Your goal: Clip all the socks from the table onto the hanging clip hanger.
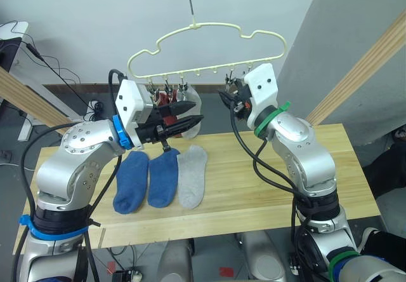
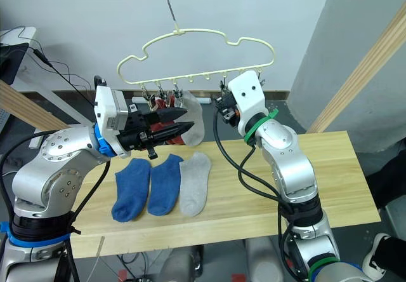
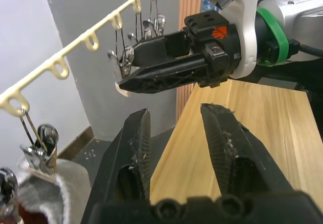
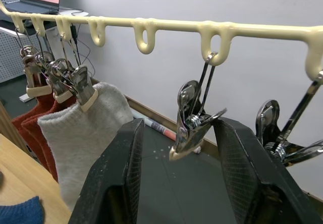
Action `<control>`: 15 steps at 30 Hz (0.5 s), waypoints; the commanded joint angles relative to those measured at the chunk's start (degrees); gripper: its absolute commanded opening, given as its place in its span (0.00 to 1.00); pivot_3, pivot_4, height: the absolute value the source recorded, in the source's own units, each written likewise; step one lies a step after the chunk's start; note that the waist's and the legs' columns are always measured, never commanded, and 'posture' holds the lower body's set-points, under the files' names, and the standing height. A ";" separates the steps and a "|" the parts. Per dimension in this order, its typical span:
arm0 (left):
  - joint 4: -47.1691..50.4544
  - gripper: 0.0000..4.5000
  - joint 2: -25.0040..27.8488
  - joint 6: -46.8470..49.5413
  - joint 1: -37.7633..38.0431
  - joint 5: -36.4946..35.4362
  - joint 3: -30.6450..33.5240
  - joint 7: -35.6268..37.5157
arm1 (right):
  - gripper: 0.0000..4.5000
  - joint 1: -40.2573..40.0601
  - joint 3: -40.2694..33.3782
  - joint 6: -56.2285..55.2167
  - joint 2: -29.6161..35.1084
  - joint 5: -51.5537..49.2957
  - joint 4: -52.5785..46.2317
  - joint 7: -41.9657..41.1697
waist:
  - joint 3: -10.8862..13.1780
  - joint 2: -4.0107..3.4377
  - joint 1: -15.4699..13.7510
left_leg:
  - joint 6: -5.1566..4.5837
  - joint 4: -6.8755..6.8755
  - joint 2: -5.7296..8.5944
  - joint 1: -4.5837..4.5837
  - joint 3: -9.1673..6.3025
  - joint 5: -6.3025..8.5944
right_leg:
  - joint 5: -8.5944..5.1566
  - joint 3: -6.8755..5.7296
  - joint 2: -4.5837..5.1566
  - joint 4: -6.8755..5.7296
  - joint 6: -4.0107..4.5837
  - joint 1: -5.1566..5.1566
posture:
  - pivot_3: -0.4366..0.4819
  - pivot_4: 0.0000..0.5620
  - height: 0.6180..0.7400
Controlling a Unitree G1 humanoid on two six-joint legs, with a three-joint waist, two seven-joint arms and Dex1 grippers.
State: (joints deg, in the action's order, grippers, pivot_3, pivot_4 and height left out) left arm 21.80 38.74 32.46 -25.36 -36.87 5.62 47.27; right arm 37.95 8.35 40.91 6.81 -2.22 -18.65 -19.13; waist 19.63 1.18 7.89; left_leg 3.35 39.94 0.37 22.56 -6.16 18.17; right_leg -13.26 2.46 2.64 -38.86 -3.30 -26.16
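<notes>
A: Nearest first. What's on the table (image 1: 285, 167)?
B: Three socks flat in a row: two blue socks (image 1: 147, 180), touching, and a grey sock (image 1: 191, 177) just beside them. None picked up.

A: Left gripper (image 1: 190, 122)?
B: Above the socks, under the hanger's (image 1: 209, 47) left end. Fingers parted, nothing between them.

A: Right gripper (image 4: 174, 183)?
B: Up at the hanger bar. Fingers apart, straddling a free clip (image 4: 192, 120), not squeezing it. Empty too.

A: Already hung?
B: At the left clips, two red socks (image 4: 35, 120) and one hung grey sock (image 4: 86, 133), close together.

A: So, halfway. How to do this step well?
B: My read: right should pinch that clip's handles squarely so its mouth opens and hold it steady, since the hanger swings on its hook. Left goes down for the grey sock, grips it by the cuff, feeds the cuff deep into the mouth before right lets go.
</notes>
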 commanded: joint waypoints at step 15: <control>1.64 0.39 -0.25 -0.88 0.62 0.50 0.14 -0.66 | 0.49 3.72 1.30 -5.67 -1.16 -1.67 3.00 0.03 | 0.00 0.00 -0.01 | 0.00 0.01 0.00 -0.01 0.00 0.00 | 0.00 0.00 0.00 -0.02 0.00 0.00 | 0.31 0.54 1.00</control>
State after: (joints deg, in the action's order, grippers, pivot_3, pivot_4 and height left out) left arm 21.85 38.56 32.38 -25.07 -36.44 5.36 46.77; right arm 40.32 10.05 36.77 6.04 -3.45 -14.26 -19.34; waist 19.63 1.18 7.89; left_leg 3.35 39.94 0.37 22.55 -6.15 18.17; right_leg -13.26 2.46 2.64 -38.88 -3.30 -26.16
